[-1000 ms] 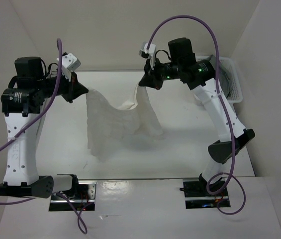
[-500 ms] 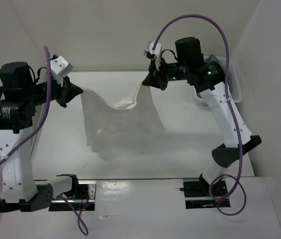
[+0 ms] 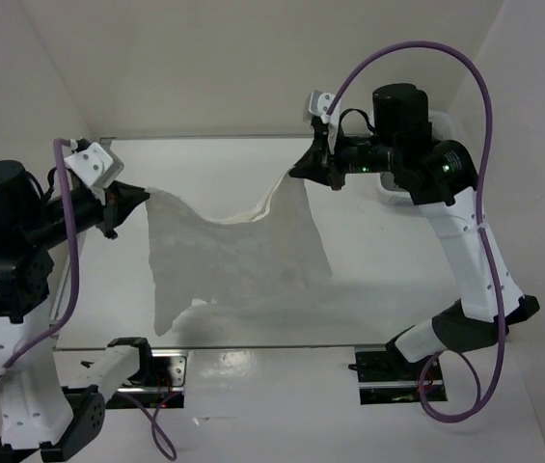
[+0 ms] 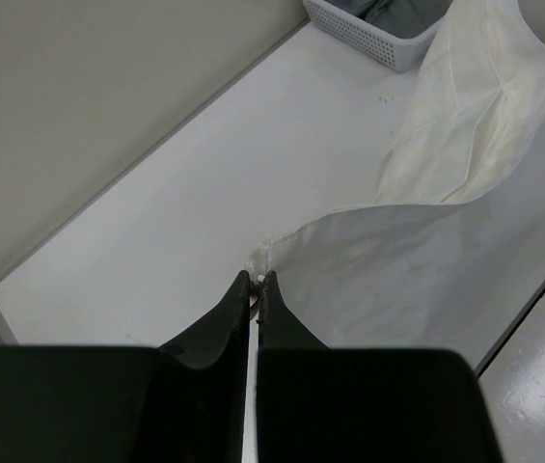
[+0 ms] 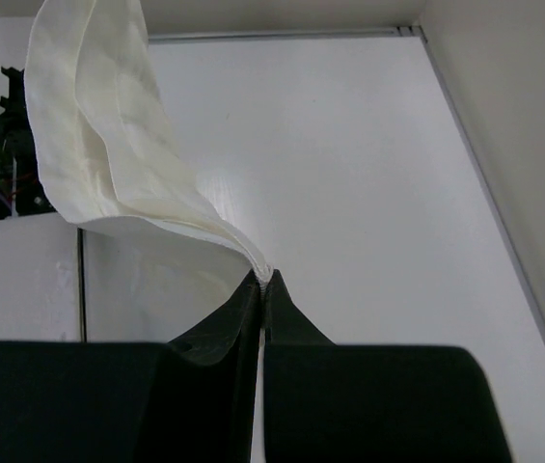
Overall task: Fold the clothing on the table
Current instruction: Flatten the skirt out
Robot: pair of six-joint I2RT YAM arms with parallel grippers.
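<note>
- The skirt (image 3: 233, 256) hangs spread out above the middle of the surface (image 3: 378, 251), held at its two upper corners.
- Its top edge sags in a shallow curve between the two corners, and the cloth falls from there in a wide, pale, creased sheet.
- The lower edge drops toward the near side of the surface. I cannot tell whether it touches.
- The left hand (image 3: 142, 193) is pressed together on the skirt's left corner, with only a small tip of cloth showing between the fingertips in the left wrist view.
- The right hand (image 3: 298, 174) is pressed together on the right corner. In its wrist view a thin folded edge of cloth comes out from between the tips and billows away up and to the left.
- Both hands are raised well above the surface and far apart, the right one a little farther back.
- A rail (image 3: 214, 137) runs along the far edge of the surface.
- A white mesh basket (image 4: 359, 37) sits at the far right corner, behind the right arm, with something grey (image 4: 402, 12) inside it.
</note>
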